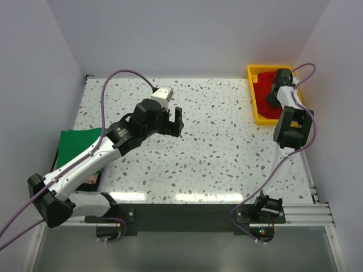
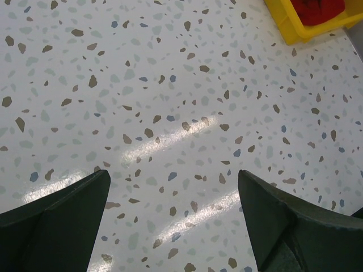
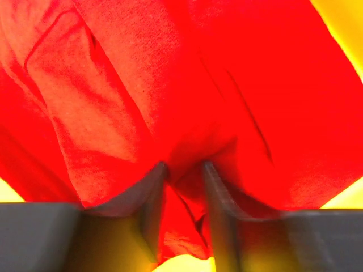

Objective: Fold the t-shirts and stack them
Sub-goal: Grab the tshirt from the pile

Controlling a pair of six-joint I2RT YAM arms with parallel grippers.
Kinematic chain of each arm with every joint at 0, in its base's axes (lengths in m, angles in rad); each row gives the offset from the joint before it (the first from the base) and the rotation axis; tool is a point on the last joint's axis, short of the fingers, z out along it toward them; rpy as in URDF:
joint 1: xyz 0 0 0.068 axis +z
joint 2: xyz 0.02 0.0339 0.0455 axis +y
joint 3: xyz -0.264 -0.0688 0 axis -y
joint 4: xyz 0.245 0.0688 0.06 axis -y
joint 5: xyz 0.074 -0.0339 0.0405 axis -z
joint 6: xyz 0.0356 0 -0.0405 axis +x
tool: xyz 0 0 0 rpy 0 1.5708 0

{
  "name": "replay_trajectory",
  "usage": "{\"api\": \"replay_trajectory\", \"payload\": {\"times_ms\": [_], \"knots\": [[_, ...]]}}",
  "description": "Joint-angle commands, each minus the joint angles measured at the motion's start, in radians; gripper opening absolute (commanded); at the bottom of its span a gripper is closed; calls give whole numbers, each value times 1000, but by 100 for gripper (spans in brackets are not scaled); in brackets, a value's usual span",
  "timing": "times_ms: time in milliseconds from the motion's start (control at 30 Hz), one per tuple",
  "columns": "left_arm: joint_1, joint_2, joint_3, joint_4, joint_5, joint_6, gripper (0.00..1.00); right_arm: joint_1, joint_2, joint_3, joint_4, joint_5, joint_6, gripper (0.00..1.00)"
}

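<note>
Two shirts: red t-shirt (image 3: 113, 85) in yellow tray (image 1: 252, 85), green t-shirt (image 1: 75, 144) far left.
Right gripper (image 3: 184, 170): narrow, pinching a red fold!
Left gripper (image 2: 173, 175): wide, above table (image 2: 170, 85).

- Tray (image 1: 264, 68) sits in the far-right corner of the tabletop (image 1: 215, 158), close to the right edge.
- Tray shirt (image 1: 264, 93) lies bunched inside the tray.
- Right gripper (image 1: 279, 85) is down in the tray on top of the tray shirt, with a fold of cloth between its fingers (image 3: 144, 192).
- Left shirt (image 1: 79, 144) lies flat at the tabletop's left edge, mid-depth, well apart from the tray.
- Left arm crosses over the left shirt's near-right part.
- Left gripper (image 1: 174, 122) hangs over bare tabletop left of centre, between the two shirts, with the tray ahead and to its right.
</note>
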Motion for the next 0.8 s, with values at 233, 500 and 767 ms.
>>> {"api": "replay_trajectory", "payload": {"times_ms": [233, 500, 767], "knots": [[12, -14, -8, 27, 28, 9, 100, 6, -113, 30, -4, -66, -16, 0], [15, -14, 3, 41, 75, 15, 100, 25, -377, -100, 80, -23, -34, 0], [17, 6, 20, 44, 91, 3, 100, 120, -670, -131, 169, 14, -87, 0]]}}
